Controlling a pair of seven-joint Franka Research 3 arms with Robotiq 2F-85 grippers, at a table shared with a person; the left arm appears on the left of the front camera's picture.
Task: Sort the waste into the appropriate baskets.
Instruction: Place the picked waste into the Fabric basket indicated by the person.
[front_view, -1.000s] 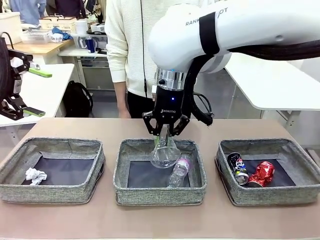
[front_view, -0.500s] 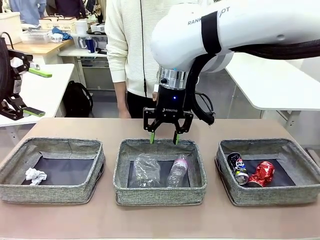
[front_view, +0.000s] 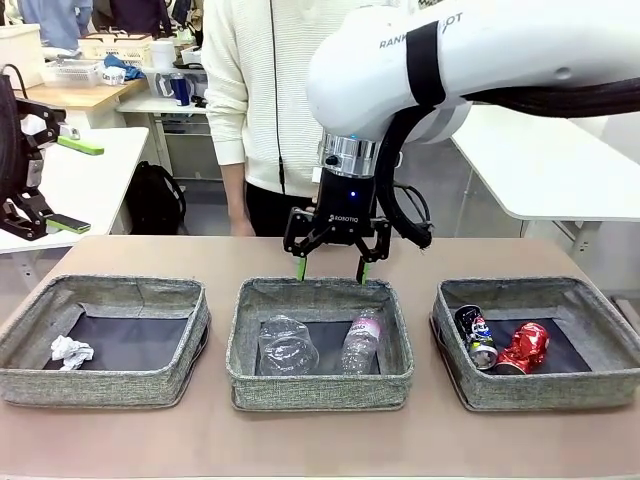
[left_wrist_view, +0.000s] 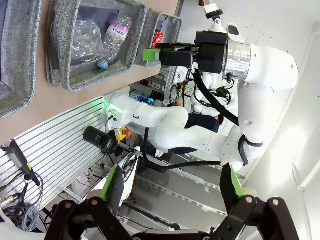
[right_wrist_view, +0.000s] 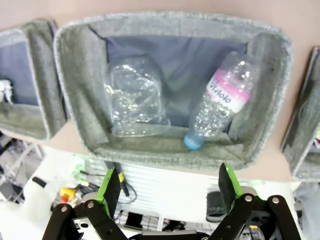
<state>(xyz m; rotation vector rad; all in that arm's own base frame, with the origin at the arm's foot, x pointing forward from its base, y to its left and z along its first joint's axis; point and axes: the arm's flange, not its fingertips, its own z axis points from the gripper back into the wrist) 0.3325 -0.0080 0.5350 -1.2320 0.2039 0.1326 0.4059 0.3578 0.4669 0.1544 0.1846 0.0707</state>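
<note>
Dropped clear bottle (front_view: 287, 346) now lies in the middle basket (front_view: 320, 385); right gripper (front_view: 333, 268) has risen, spread empty, above its far rim.
Wrist view reveals the neighbouring bottle's blue cap (right_wrist_view: 192, 141); left gripper (left_wrist_view: 172, 186) spread, well aside.

Quick count of what's on the table: three grey woven baskets in a row, one at 9 o'clock (front_view: 105, 340), one dead centre (front_view: 320, 345), one at 3 o'clock (front_view: 535, 340).

Two clear plastic bottles, both in the centre basket: a crumpled bare one (front_view: 287, 345) and a pink-labelled one (front_view: 360, 340) just beside it.

Two cans, both in the 3 o'clock basket: a dark printed can (front_view: 477, 336) and a crushed red can (front_view: 526, 347), side by side.

One crumpled white paper ball (front_view: 71, 351), in the 9 o'clock basket.

Two grippers: right one (front_view: 332, 268) above the centre basket's 12 o'clock edge, left one (front_view: 30, 185) off at 9 o'clock. One person (front_view: 260, 90) at the far side.
</note>
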